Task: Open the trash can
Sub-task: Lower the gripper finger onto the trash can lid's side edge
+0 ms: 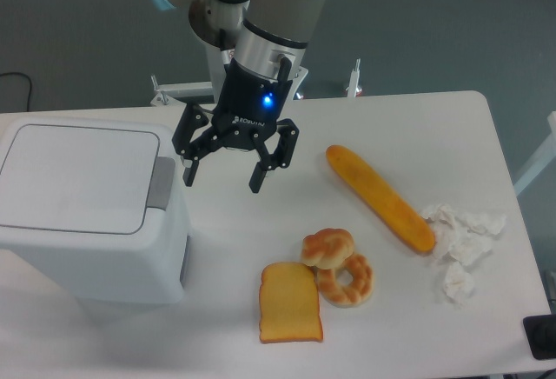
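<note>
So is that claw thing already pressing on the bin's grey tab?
No, the gripper hangs open beside the trash can, just right of its grey tab, and the lid lies flat.

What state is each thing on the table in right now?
Trash can: lid shut, grey push tab untouched.
Hand: open, empty, above the table beside the tab.
Long bread roll: lying flat.
Toast slice: flat.
Crumpled tissue: loose.
</note>
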You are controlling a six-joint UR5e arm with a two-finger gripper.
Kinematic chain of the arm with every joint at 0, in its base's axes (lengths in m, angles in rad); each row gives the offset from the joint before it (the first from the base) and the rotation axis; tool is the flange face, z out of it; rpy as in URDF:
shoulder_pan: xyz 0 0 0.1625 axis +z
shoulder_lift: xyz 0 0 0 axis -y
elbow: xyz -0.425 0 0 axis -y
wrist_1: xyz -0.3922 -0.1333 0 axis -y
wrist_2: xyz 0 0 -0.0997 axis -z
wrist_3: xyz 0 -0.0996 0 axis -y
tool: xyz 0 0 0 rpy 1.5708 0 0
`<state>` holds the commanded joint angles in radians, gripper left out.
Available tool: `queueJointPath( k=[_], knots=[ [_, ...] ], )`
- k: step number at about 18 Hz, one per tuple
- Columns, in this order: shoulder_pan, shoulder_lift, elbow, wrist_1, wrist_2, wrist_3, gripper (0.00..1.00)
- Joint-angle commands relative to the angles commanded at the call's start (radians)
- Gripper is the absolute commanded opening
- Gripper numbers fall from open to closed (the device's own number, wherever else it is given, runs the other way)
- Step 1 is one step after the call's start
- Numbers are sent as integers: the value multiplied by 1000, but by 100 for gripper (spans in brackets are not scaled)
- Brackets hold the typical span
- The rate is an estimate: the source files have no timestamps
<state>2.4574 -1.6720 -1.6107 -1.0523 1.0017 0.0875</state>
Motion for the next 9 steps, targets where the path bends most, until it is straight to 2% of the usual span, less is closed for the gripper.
queueJointPath(
  k=[9],
  knots=[
    [-11,-11,0,2,0,2,100]
  ],
)
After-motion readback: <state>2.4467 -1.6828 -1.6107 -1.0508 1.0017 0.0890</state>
